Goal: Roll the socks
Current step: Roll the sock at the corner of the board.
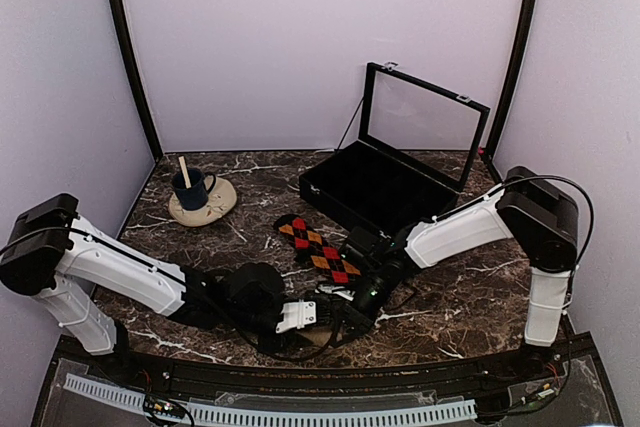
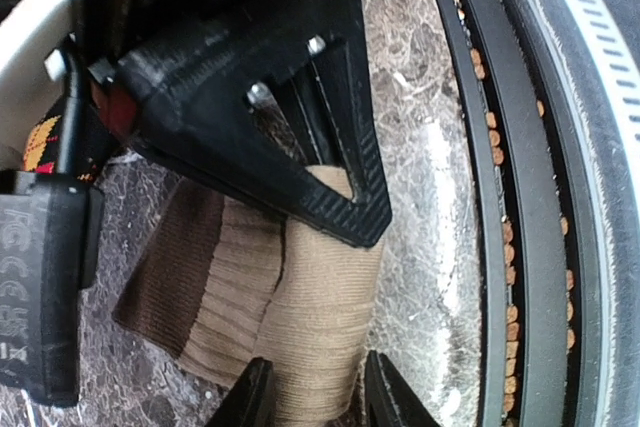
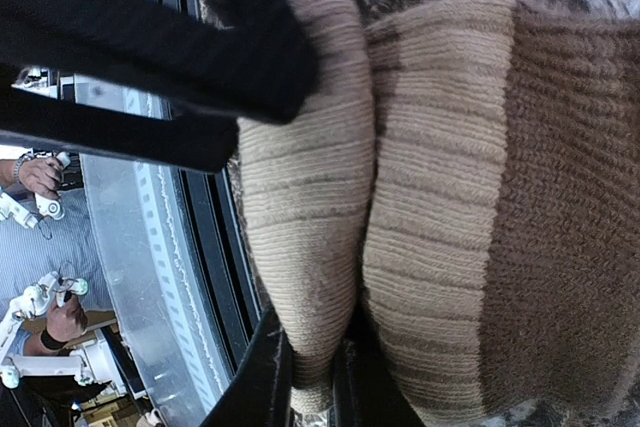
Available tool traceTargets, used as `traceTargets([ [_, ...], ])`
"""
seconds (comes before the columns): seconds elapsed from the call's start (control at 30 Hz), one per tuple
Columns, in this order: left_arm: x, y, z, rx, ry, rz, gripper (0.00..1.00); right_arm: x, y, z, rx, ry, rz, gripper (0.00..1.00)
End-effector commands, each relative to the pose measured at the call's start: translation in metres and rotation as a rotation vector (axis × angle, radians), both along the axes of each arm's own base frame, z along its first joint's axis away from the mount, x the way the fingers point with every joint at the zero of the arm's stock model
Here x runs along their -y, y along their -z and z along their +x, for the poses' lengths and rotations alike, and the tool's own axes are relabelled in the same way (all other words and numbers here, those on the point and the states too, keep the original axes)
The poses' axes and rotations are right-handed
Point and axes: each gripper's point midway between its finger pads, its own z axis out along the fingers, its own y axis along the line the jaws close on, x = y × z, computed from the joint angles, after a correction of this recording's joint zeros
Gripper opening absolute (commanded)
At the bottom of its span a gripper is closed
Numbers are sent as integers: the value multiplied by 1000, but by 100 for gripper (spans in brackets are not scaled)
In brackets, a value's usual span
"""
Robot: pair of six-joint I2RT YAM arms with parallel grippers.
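Marble-patterned brown table (image 1: 470, 292), hard and glossy. Knitted argyle sock (image 1: 318, 250) lies flat mid-table. Ribbed tan sock (image 2: 320, 327), folded into a soft roll near the front edge, is pinched by right end effector, with left end effector's fingers either side of it.

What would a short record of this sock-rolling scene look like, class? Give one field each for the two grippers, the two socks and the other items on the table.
left gripper: fingers either side of the tan sock; grip unclear
right gripper: shut on a fold of the tan sock
tan sock: folded over on itself, between the two grippers
argyle sock: flat on the table, not rolled
display case: black, glass lid raised, back right
mug: blue, wooden stick inside, on a beige saucer, back left
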Motion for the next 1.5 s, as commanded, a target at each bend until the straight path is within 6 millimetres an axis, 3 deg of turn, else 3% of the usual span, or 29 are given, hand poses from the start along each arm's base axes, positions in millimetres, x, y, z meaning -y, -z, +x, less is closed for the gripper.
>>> traceTargets([
  [0.0,0,4,2,34,13,33,33,15,18,-2,-20,3,-82,0],
  [0.47,7,20,-3,11,63,64,30,13,19,-1,-36,-11,-83,0],
  [0.8,2,35,-14,-49,105,132,0,13,20,5,-42,1,-86,0],
  [0.93,-4,38,-19,-78,112,165,0,14,20,14,-12,24,-98,2],
  [1.2,-17,36,-25,-168,63,189,0,14,11,30,35,80,-87,19],
  [1.47,-26,34,-22,-207,14,210,0,14,0,40,0,138,-40,24],
])
